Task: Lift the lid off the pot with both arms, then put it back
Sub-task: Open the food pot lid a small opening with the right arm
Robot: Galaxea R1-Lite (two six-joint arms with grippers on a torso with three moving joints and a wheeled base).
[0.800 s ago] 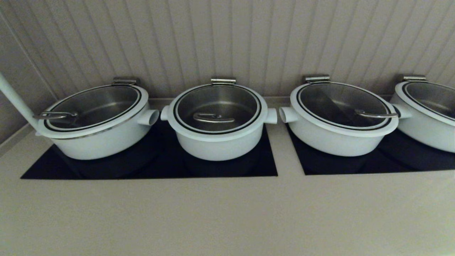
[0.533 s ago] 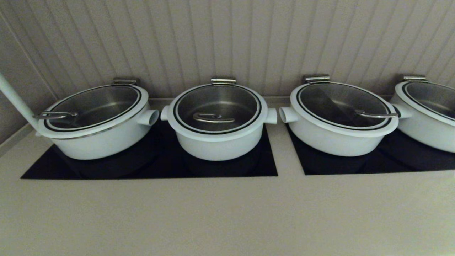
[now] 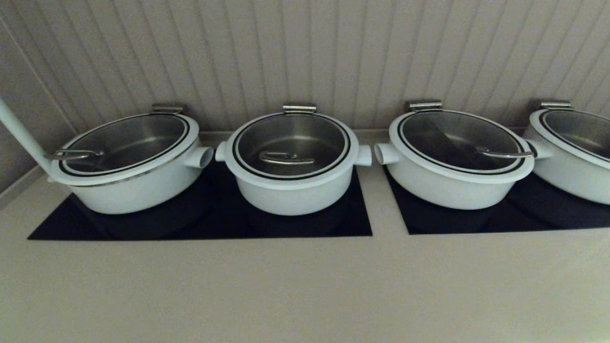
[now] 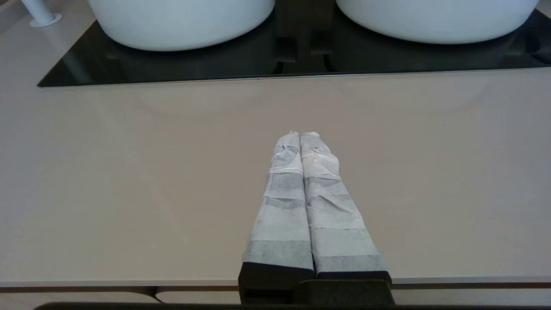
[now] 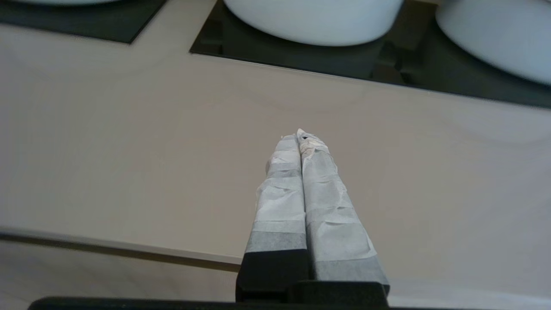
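The pot (image 3: 293, 193) is the narrower, deeper white one, second from the left on the left black cooktop. The lid (image 3: 291, 143) sits closed on it, its curved steel bar handle (image 3: 286, 158) at the centre. Neither arm shows in the head view. My left gripper (image 4: 300, 134) is shut and empty, low over the beige counter near its front edge, well short of the pots. My right gripper (image 5: 297, 134) is shut and empty over the counter near its front edge. The pot's lower wall shows in the left wrist view (image 4: 434, 21).
A wider white pot (image 3: 128, 183) stands left of the pot, two more (image 3: 452, 183) (image 3: 572, 162) on the right cooktop (image 3: 524, 216). A white post (image 3: 21, 136) rises at the far left. A ribbed wall (image 3: 305, 52) stands close behind. The beige counter (image 3: 305, 286) spreads in front.
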